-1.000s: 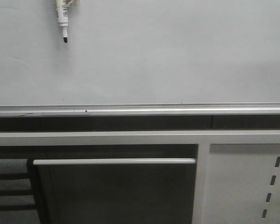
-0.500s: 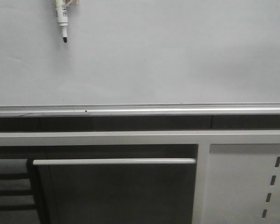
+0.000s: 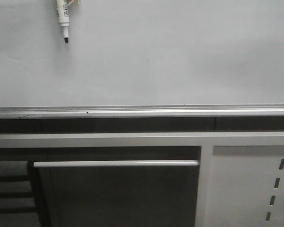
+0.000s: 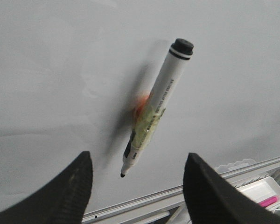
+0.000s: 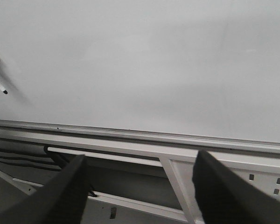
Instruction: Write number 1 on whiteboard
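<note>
Two black, ridged gripper fingers frame each wrist view, and both pairs stand wide apart with nothing between them: the left gripper (image 4: 137,186) faces the large, smooth, pale grey-white whiteboard (image 3: 180,56), and the right gripper (image 5: 140,191) looks at the same board from lower down. Against the board's upper left, in the front view, hangs a white-barrelled marker (image 3: 62,16) with a black tip pointing down; its upper end runs out of the picture. The left wrist view shows the whole marker (image 4: 154,112) stuck on the board, tilted, with a black end cap, yellow-green printing and an orange smear at its middle, clear of the fingers (image 4: 67,191). No black stroke shows anywhere on the board, so the number 1 is not yet written. Below runs the board's silver aluminium rail (image 3: 142,111), then a white metal frame (image 3: 142,140), and at lower right a white perforated panel (image 3: 246,189). Whether the marker tip touches the surface I cannot tell.
</note>
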